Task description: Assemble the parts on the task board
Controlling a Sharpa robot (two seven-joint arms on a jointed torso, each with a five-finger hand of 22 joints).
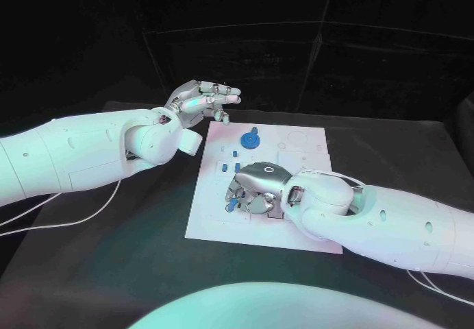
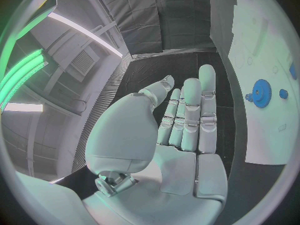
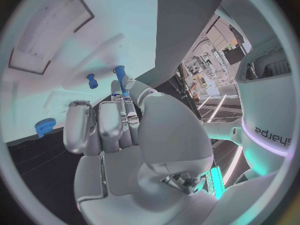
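Head view: right hand (image 1: pixel 259 190) pinches a blue peg (image 3: pixel 120 80); left hand (image 1: pixel 201 100) hovers, fingers spread.

Right hand (image 1: pixel 259 188) low over task board (image 1: pixel 306 147); blue gear (image 1: pixel 251 140) beyond

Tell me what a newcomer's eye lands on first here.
First the right hand, held over small blue parts in the middle of the white task board. Next the blue gear standing toward the board's far edge, and the left hand raised beyond the board's far left corner, fingers apart, holding nothing.
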